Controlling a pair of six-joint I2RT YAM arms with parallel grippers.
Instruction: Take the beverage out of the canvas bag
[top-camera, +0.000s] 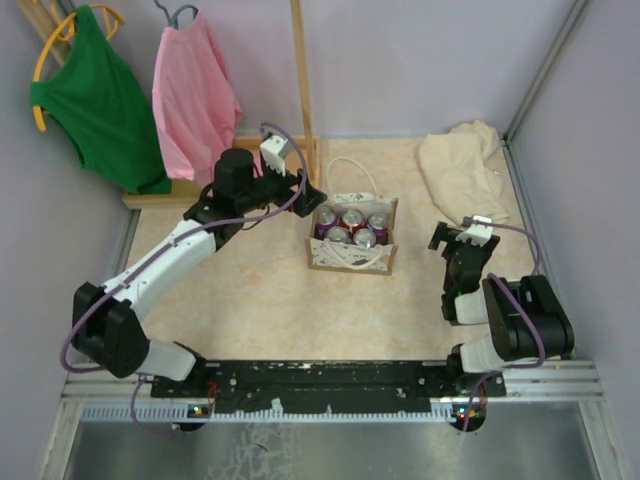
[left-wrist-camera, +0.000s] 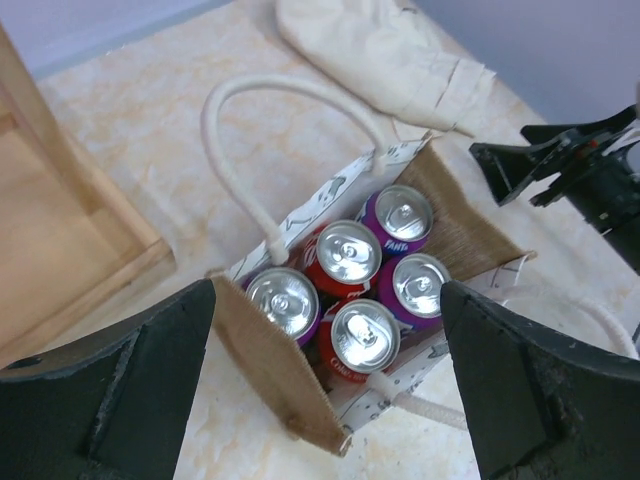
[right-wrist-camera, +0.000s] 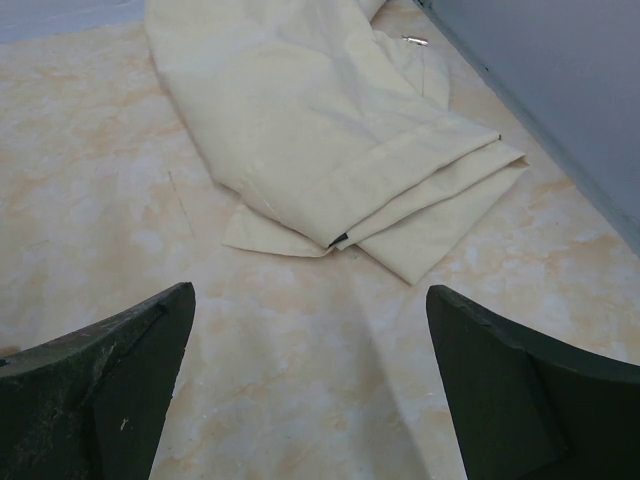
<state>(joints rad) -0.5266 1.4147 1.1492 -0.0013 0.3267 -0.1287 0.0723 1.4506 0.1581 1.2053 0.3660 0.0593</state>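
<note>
Five cans (left-wrist-camera: 347, 251) in canvas bag (left-wrist-camera: 270, 370) — purple can (left-wrist-camera: 400, 215) lettered "FAN" (rest hidden).

The canvas bag (left-wrist-camera: 275, 375) is coarse, matt woven cloth, brown and burlap-like inside, pale and printed outside. Its handles (left-wrist-camera: 240, 110) are thick white twisted rope. The cans (left-wrist-camera: 347, 252) in it are glossy metal, with bright silver tops and shiny purple and red sides. The desk (right-wrist-camera: 90, 200) looks smooth and matt, marbled beige. At two o'clock from the bag in the top view lies a cream cloth (right-wrist-camera: 310, 120), soft, matt and creased. At the nine o'clock edge of the left wrist view is pale bare wood (left-wrist-camera: 60, 230) with faint grain. The fingers (left-wrist-camera: 110, 400) of the left tool (left-wrist-camera: 328, 290) and of the right tool (right-wrist-camera: 310, 295) are matt black plastic, scuffed and dusty.
</note>
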